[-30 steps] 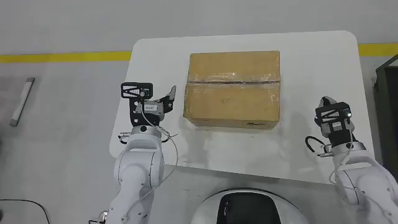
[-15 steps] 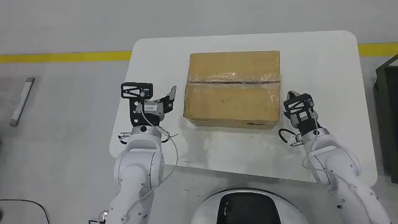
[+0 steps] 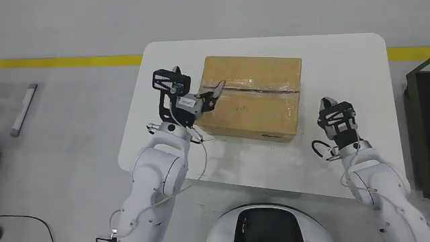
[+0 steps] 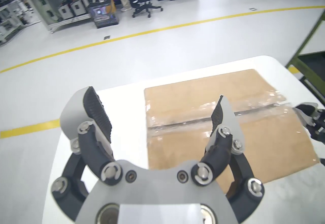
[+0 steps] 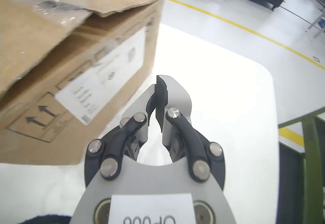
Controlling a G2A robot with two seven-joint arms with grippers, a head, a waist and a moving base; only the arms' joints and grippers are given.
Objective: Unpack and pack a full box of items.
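At the middle of the white counter [image 3: 349, 60] I see the cardboard box [image 3: 252, 97] lying flat. Its top flaps are closed along a seam covered with clear tape [image 3: 259, 89]. My left tool [image 3: 191, 85] hangs over the box's left end, its fingers spread wide with nothing between them. 1 finger sits above the bare counter just outside the box's edge, and the other sits above the lid close to the taped seam. I cannot tell whether that finger touches the cardboard. My right tool [image 3: 337, 111] is on the opposite side, just beside the box's right end, low over the counter and apart from the cardboard. Its 2 pads are pressed together and grip nothing. From the right wrist view, the top flap at that end is lifted a little at its edge, with a dark gap under it. A white label [image 5: 101, 77] is stuck on the end wall facing the tool.
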